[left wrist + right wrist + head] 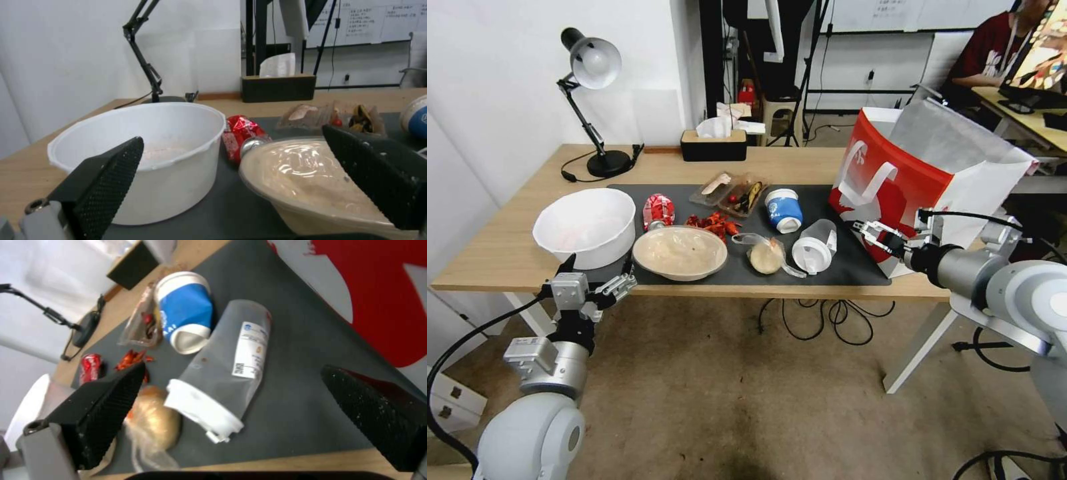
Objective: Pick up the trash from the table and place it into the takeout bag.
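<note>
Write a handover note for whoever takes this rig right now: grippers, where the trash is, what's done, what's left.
Left gripper: open, empty, at the table's front edge by the white bowl and shallow beige bowl.
Right gripper: open, empty, near the takeout bag's front, facing the clear lidded cup.
On the mat: crushed red can, clear tray, blue-white tub, bagged bun; cup and tub lie on their sides.
Done: nothing visibly bagged; the bag's inside is hidden.
Left: all the trash.

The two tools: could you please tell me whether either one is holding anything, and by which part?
Nothing is held. The left tool is open near the beige bowl; the right tool is open beside the takeout bag.
</note>
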`<state>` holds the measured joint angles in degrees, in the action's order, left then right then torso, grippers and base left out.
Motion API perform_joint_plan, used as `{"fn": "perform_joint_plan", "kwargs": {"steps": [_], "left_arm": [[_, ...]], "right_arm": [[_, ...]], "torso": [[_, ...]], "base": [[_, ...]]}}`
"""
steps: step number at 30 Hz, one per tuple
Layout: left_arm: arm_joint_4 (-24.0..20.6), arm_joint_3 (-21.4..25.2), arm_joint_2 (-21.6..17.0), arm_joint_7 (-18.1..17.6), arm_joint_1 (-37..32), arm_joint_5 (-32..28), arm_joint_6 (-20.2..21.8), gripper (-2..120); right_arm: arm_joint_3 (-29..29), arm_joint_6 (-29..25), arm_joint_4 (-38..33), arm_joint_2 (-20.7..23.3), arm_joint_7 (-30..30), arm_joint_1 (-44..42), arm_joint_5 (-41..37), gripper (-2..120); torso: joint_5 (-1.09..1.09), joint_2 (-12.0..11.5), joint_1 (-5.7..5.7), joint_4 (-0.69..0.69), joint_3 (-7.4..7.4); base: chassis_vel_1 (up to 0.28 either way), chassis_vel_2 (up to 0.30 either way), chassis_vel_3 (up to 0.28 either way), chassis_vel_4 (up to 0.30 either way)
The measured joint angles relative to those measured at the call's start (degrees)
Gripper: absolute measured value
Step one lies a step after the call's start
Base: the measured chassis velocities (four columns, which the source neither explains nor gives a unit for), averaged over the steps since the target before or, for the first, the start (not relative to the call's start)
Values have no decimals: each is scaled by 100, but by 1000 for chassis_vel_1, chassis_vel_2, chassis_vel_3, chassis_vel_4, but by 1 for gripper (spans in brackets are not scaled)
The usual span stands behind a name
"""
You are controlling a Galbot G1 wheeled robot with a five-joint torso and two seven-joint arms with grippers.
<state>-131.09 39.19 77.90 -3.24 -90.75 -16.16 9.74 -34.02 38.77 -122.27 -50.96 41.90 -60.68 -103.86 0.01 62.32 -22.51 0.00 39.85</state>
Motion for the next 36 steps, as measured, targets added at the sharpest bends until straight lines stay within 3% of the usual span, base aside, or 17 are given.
{"fn": "perform_joint_plan", "kwargs": {"steps": [18, 36], "left_arm": [[125, 5, -9, 89, -19, 147, -145, 100], [141, 18, -7, 106, -17, 148, -165, 100]], "right_arm": [[526, -101, 709, -742, 91, 555, -36, 100], [685, -130, 802, -1056, 249, 528, -1, 100]], "torso": [[-2, 0, 0, 0, 0], [-1, 0, 0, 0, 0]], "base": [[0, 0, 0, 0], [0, 0, 0, 0]]}}
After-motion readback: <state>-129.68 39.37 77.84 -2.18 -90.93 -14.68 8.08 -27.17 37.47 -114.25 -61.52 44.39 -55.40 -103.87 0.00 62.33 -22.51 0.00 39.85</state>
